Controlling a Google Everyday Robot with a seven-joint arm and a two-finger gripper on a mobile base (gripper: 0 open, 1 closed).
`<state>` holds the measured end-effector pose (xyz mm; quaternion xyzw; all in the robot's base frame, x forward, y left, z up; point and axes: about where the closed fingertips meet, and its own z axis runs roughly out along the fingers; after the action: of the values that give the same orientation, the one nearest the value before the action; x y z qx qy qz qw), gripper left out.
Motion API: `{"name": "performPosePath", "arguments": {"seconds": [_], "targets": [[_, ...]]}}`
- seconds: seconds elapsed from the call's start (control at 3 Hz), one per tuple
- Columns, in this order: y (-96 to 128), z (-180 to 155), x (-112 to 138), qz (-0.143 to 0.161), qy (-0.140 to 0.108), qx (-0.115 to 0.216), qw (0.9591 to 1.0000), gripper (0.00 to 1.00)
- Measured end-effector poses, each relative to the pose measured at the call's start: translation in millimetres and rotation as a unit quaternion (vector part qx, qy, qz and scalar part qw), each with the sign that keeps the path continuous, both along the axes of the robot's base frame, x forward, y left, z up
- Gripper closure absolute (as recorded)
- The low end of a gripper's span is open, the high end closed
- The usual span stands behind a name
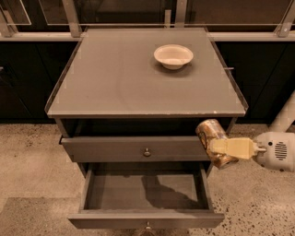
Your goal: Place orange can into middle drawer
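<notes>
Grey cabinet with open middle drawer; hand alongside, tight around orange can.

Likely a lab or office test area: speckled concrete floor, grey drawer cabinet, metal-framed glass panels behind. The gripper grips the orange can at the cabinet's right front.

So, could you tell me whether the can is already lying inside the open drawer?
No, the gripper holds the can in the air by the cabinet's right edge, outside the open drawer.
</notes>
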<state>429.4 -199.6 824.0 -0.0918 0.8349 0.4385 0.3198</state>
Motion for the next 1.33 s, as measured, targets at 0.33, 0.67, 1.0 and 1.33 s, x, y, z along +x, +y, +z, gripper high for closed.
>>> {"name": "performPosePath", "arguments": {"seconds": [0.33, 0.67, 1.0, 1.33], "targets": [[-6, -29, 2, -0.039, 0.018, 0.033, 0.9985, 1.00], [-9, -92, 3, -0.089, 0.060, 0.073, 0.9916, 1.00], [1, -167, -1, -0.124, 0.091, 0.089, 0.9841, 1.00], [23, -231, -11, -0.132, 0.120, 0.089, 0.9799, 1.00]]}}
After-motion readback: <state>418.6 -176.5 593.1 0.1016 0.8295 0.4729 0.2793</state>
